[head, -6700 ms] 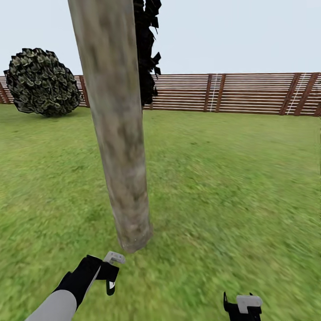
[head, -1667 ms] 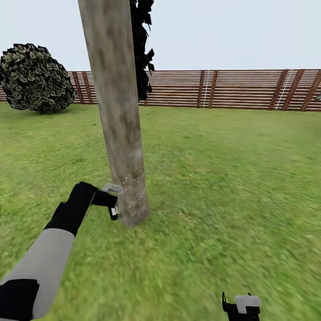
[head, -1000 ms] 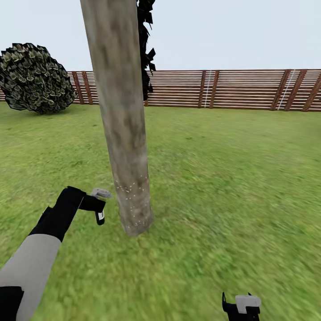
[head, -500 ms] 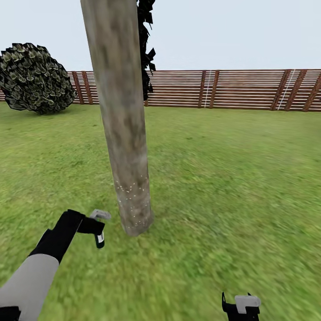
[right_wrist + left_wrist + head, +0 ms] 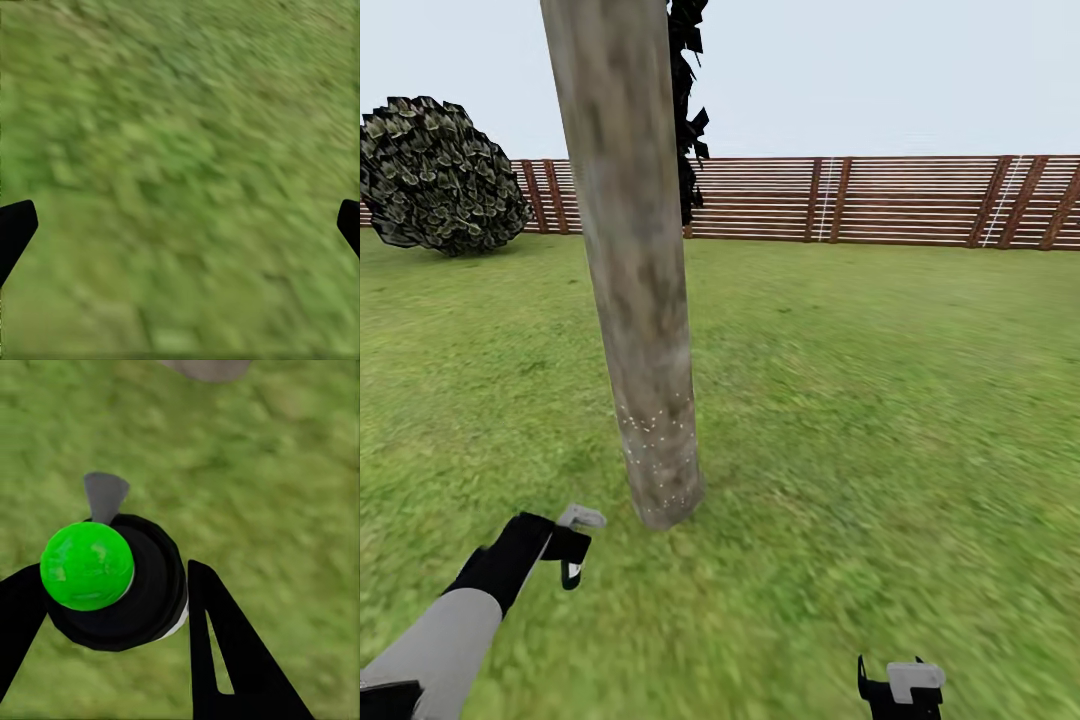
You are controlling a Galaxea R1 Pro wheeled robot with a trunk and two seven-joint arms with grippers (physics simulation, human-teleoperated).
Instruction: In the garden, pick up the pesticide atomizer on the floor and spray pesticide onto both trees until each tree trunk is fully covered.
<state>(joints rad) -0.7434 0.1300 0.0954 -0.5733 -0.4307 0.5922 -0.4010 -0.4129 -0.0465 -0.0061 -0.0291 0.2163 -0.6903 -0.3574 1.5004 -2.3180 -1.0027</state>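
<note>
A thick grey-brown tree trunk [image 5: 640, 300] rises from the garden lawn just left of centre, with small white specks on its lowest part. My left gripper [image 5: 570, 560] hangs low, to the left of the trunk's base and apart from it, shut on the pesticide atomizer [image 5: 578, 520]. In the left wrist view the atomizer [image 5: 127, 600] is a black round body with a bright green knob [image 5: 86, 565] and a grey nozzle [image 5: 105, 495], held between the two black fingers. My right gripper [image 5: 900, 688] sits at the bottom right, open over bare grass.
A brown slatted fence [image 5: 880, 200] closes the lawn at the back. A round dark bush [image 5: 440, 180] stands at the far left by the fence. A narrow black-foliaged tree [image 5: 685, 110] rises just behind the trunk. Open grass [image 5: 880, 420] spreads to the right.
My left arm has dropped and drawn back from the trunk with the atomizer, from beside the speckled bark down toward the grass. The right gripper has not moved.
</note>
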